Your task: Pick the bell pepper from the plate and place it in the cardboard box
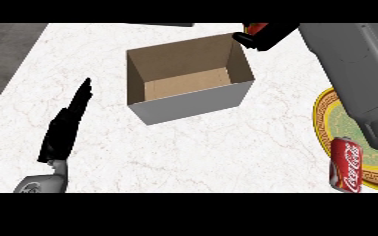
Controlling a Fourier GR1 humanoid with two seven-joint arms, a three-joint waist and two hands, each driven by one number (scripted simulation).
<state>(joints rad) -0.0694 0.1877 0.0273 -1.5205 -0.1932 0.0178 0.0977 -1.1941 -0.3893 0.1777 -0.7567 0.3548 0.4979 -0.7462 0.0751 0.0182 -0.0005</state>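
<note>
In the head view, the right hand (264, 35) is hanging just past the far right corner of the open cardboard box (190, 78), with its fingers curled around the bell pepper (255, 27), which is showing only as a bit of red. The left hand (65, 125) is resting on the white counter (221, 145) left of the box, fingers straight and together. The plate (327, 117) is sitting at the right edge, and a red soda can (345, 165) is lying just beside it.
</note>
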